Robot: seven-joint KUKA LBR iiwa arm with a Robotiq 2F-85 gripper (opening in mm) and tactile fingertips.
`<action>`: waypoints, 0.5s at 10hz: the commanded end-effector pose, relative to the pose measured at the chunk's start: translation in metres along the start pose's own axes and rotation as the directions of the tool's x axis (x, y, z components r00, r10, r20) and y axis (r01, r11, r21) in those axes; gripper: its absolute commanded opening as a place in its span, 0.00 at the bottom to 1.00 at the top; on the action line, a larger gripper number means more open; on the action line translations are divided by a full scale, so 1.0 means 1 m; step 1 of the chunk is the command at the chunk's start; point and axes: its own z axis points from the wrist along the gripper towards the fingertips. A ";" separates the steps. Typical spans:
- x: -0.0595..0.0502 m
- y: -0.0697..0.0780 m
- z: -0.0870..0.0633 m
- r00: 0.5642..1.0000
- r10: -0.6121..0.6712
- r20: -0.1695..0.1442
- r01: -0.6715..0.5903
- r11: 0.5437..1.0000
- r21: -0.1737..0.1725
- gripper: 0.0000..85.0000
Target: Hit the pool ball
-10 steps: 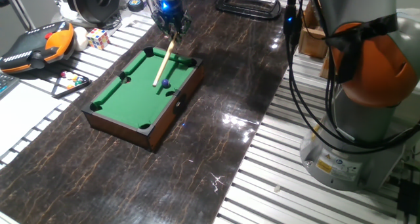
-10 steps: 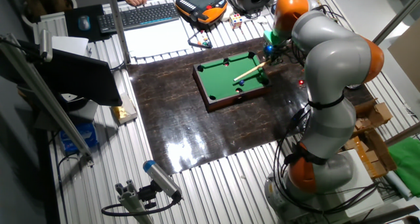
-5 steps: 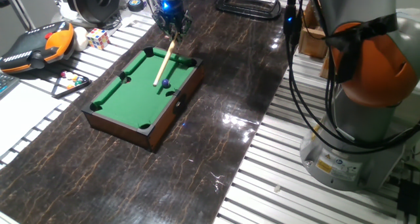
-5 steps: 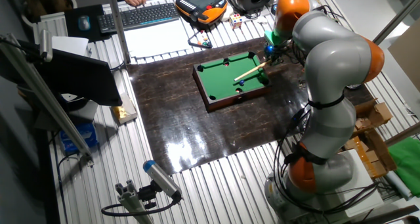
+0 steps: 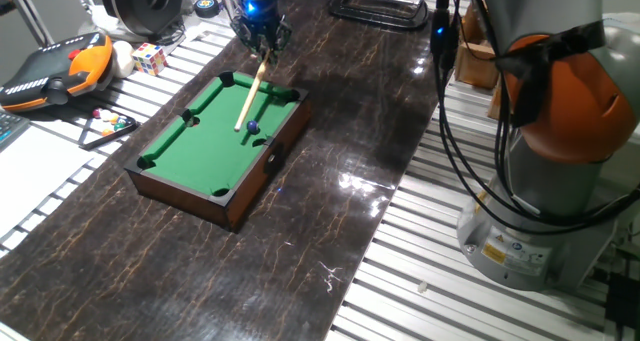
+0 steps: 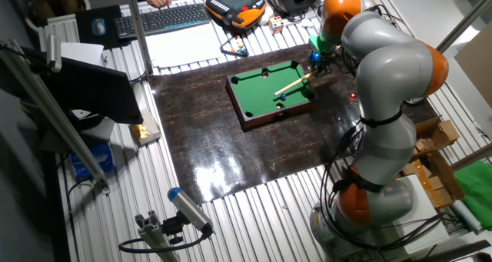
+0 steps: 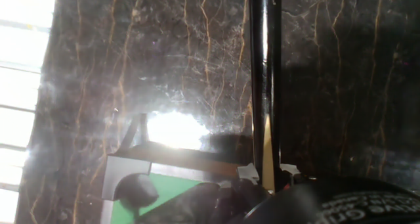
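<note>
The tiny dark blue shiny pool ball [image 5: 253, 127] sits on the green felt of the little wooden pool table [image 5: 170, 186], near the side by a pocket. The tip of the thin light wooden cue stick [image 5: 250, 98] is just beside the ball. The black two-finger gripper [image 5: 262, 43] is squeezed shut on the stick's far end, above the table's edge.

Robotics lab, slatted aluminium bench [image 5: 520, 311], teach pendant [image 6: 236, 4], keyboard [image 6: 173, 18], cabling
</note>
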 end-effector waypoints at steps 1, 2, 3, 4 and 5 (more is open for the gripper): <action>0.000 0.000 0.000 1.000 -0.013 -0.003 0.013 1.000 0.014 0.18; 0.000 0.000 0.000 1.000 -0.018 -0.015 0.018 1.000 0.018 0.19; 0.000 0.000 0.000 0.999 -0.032 -0.021 0.032 0.999 0.016 0.19; 0.000 0.000 0.000 0.998 -0.040 -0.046 0.041 0.999 0.010 0.19; 0.000 0.000 0.000 0.997 -0.044 -0.060 0.044 0.999 0.006 0.19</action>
